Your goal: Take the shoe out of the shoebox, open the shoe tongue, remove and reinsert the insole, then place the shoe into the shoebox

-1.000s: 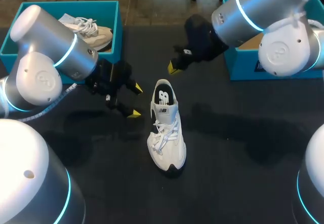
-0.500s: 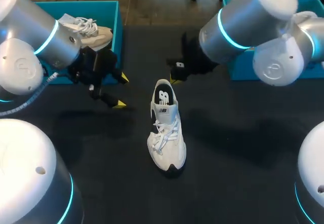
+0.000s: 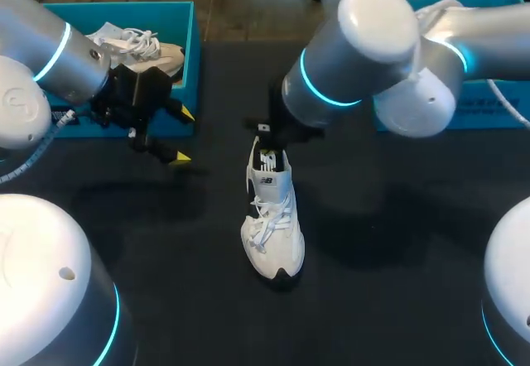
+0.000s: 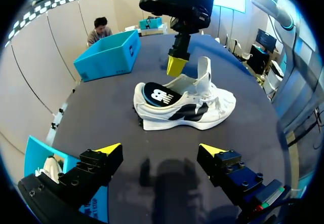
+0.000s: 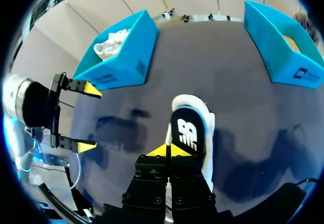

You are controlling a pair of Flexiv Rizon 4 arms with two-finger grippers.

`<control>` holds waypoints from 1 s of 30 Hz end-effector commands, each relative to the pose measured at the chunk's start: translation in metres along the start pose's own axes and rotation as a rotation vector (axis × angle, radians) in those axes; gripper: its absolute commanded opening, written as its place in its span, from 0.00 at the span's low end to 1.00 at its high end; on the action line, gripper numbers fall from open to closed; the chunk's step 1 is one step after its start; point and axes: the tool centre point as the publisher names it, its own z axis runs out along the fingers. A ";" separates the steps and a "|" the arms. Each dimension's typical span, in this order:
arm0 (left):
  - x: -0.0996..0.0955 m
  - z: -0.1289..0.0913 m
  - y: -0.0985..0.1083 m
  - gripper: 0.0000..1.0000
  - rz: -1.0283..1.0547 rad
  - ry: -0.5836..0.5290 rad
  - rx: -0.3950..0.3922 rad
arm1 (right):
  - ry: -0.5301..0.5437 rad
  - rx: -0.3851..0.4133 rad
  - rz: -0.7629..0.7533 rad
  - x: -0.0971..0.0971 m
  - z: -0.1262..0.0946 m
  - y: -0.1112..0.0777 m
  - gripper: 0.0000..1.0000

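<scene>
White shoe (image 3: 272, 217) on black table (image 3: 397, 250); logo print on insole (image 5: 186, 131). Left gripper (image 4: 159, 149) released, empty, well apart. Right gripper (image 5: 167, 150) clenched, tips together over heel opening.

My gripper (image 4: 159, 149) hangs wide open over the bare tabletop (image 4: 101, 112). Ahead of it the white shoe (image 4: 185, 105) stands on its sole near the tabletop's middle. My other gripper (image 4: 177, 67), tips together, is just above its heel opening.
</scene>
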 end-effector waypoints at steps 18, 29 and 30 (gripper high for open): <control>0.000 -0.001 0.000 1.00 0.001 0.002 -0.002 | -0.060 0.020 0.024 -0.007 0.012 -0.011 0.00; 0.000 -0.001 0.000 1.00 0.001 0.002 -0.002 | -0.140 0.067 0.012 -0.016 0.035 -0.012 0.00; 0.000 -0.001 0.000 1.00 0.001 0.002 -0.002 | -0.139 0.087 0.013 -0.018 0.041 -0.012 0.00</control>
